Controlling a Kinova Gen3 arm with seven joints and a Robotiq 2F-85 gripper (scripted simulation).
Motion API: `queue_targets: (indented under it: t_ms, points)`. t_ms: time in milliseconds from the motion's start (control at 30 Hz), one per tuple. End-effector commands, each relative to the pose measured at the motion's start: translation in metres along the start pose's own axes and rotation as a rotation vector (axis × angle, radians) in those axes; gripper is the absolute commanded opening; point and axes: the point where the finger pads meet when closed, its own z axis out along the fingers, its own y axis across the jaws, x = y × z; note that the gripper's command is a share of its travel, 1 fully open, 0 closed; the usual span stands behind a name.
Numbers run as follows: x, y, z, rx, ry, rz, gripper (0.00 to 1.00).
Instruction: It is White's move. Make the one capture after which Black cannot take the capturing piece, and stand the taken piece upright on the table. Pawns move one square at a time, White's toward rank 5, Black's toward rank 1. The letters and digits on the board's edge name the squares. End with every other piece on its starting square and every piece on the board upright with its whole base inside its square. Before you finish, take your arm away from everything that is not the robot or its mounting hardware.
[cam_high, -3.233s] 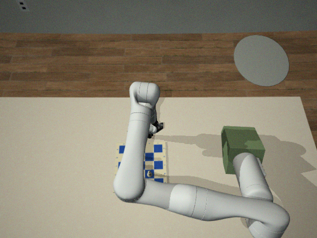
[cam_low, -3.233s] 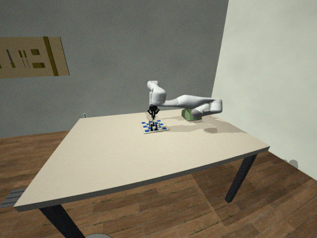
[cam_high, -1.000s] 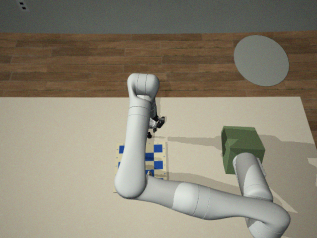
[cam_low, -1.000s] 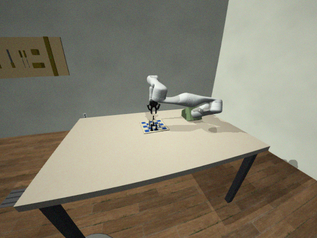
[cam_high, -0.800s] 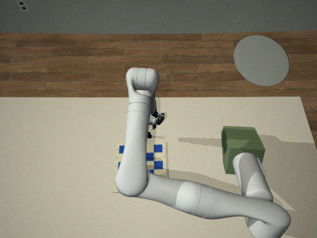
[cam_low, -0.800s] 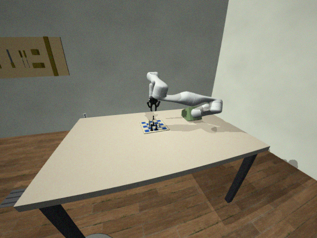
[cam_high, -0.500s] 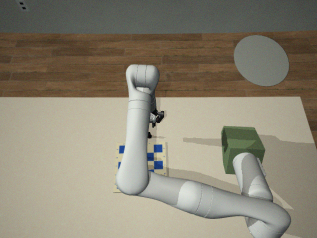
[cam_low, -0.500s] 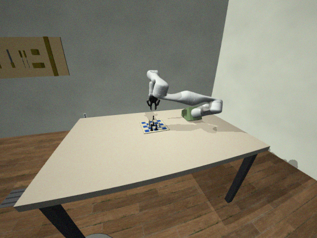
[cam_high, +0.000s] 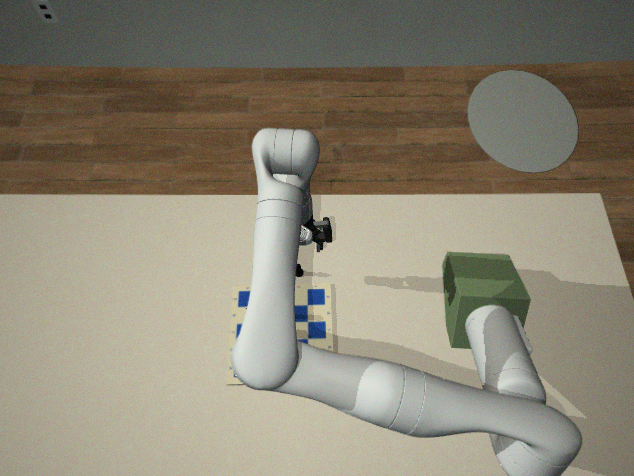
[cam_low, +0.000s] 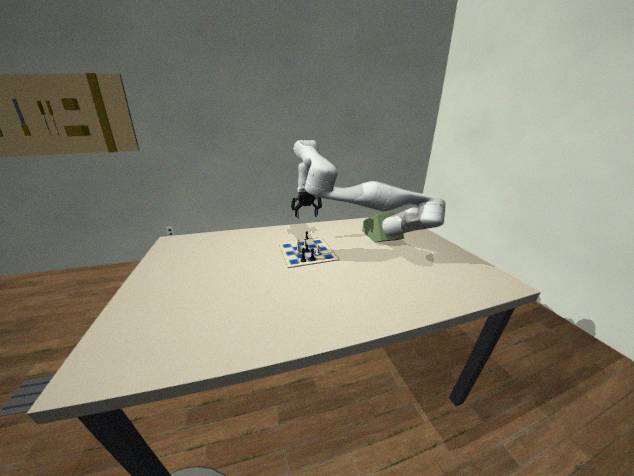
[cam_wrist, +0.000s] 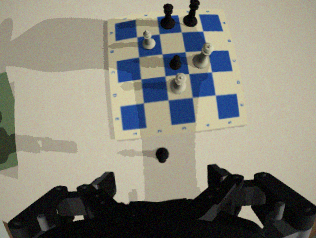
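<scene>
The small blue and cream chessboard (cam_wrist: 112, 97) (cam_high: 331, 317) (cam_low: 293, 264) lies mid-table, and in the top view my arm hides most of it. A black pawn (cam_wrist: 161, 154) (cam_high: 299, 268) (cam_low: 306, 235) stands upright on the bare table just off the board's edge. My gripper (cam_wrist: 160, 179) (cam_high: 320, 233) (cam_low: 306, 207) is open and empty, well above that pawn. On the board the wrist view shows two tall black pieces (cam_wrist: 167, 16) (cam_wrist: 193, 10) on the far row, a black pawn (cam_wrist: 175, 62) in the middle, and three white pieces (cam_wrist: 148, 42) (cam_wrist: 202, 55) (cam_wrist: 178, 82), all upright.
A green box (cam_high: 483, 292) (cam_low: 376, 229) (cam_wrist: 5, 127) stands on the table to the right of the board, at the arm's base. The arm's forearm reaches over the board's near side. The table edge runs behind the gripper.
</scene>
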Motion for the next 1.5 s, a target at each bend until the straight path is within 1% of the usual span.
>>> queue_targets:
  t_ms: [0, 167, 233, 300, 367, 600, 667, 767, 800, 1467]
  points:
    - [0.000, 0.000, -0.001, -0.001, -0.001, 0.000, 1.00]
    - [0.001, 0.001, -0.001, -0.001, -0.001, -0.005, 1.00]
    - [0.007, 0.003, -0.003, -0.001, -0.002, -0.032, 1.00]
    - [0.021, 0.009, -0.005, -0.001, -0.003, -0.089, 1.00]
    - [0.021, 0.009, -0.005, -0.001, -0.003, -0.089, 1.00]
    - [0.089, 0.029, -0.014, -0.001, 0.000, -0.366, 1.00]
    - [0.100, 0.032, -0.014, -0.001, 0.001, -0.409, 1.00]
    - [0.104, 0.032, -0.015, -0.001, 0.002, -0.424, 1.00]
    - [0.104, 0.032, -0.015, -0.001, 0.002, -0.424, 0.41]
    - [0.104, 0.032, -0.015, -0.001, 0.002, -0.424, 0.41]
